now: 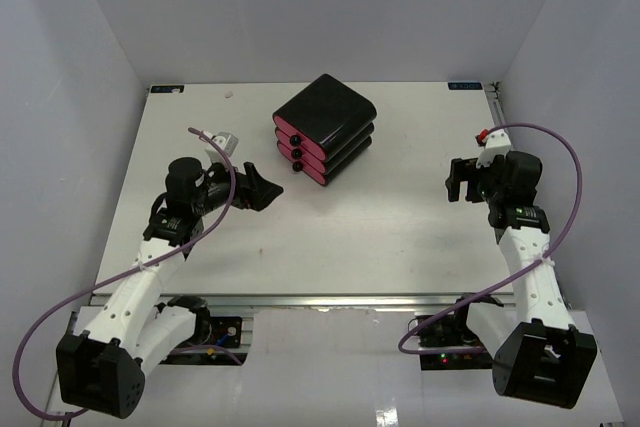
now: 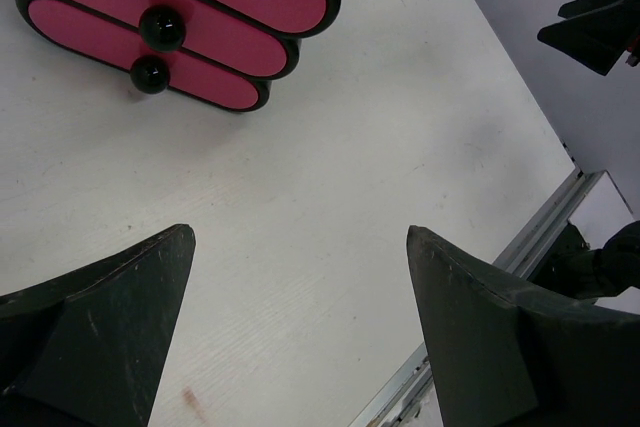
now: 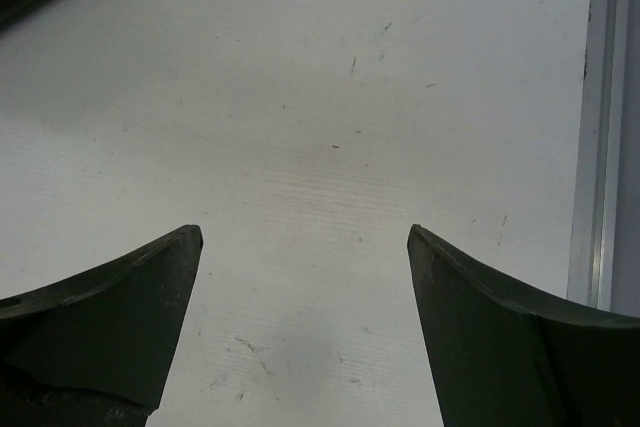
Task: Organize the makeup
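Left gripper [image 2: 300, 232] and right gripper [image 3: 305, 232] hung released and empty over the desk [image 1: 380, 237]. No makeup lay in view; it was likely stowed inside the drawer box [image 1: 325, 127], three pink drawers shut, near the middle of the far edge, the job seemingly done.

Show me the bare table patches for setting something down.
Widest bare stretch: the white table between the left gripper and right gripper, in front of the black box with three pink drawers. Bare too right of the box. Tightest between left gripper and box.
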### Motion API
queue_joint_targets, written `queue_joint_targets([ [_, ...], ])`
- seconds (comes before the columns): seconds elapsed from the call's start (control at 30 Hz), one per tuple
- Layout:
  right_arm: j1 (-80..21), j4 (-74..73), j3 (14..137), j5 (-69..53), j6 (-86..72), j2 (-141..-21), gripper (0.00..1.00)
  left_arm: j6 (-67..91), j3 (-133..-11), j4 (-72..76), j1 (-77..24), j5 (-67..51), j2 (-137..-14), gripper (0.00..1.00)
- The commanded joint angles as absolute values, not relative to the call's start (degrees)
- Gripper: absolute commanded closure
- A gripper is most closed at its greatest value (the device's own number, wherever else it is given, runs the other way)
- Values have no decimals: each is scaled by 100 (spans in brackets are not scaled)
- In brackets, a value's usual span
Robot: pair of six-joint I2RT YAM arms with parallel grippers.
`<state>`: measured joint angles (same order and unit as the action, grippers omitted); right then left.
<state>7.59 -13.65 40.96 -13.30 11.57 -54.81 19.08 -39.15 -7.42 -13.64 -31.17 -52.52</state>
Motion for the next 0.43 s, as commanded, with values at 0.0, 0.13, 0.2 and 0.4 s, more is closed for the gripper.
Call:
queue_joint_targets([
  [0.0,880,-694,3993,-918,750,-5274,10,1763,-3819,-638,-1389,-2993,-5005,2],
  [0.13,959,-624,3954,-850,667,-5254,10,1775,-3797,-694,-1389,-2945,-4957,2],
  [0.2,967,-614,3946,-773,650,-5212,10,1775,-3797,-720,-1389,-2918,-4957,2],
  [0.4,980,-439,3766,-672,548,-5089,10,1771,-3788,-747,-1389,-2856,-4966,2],
])
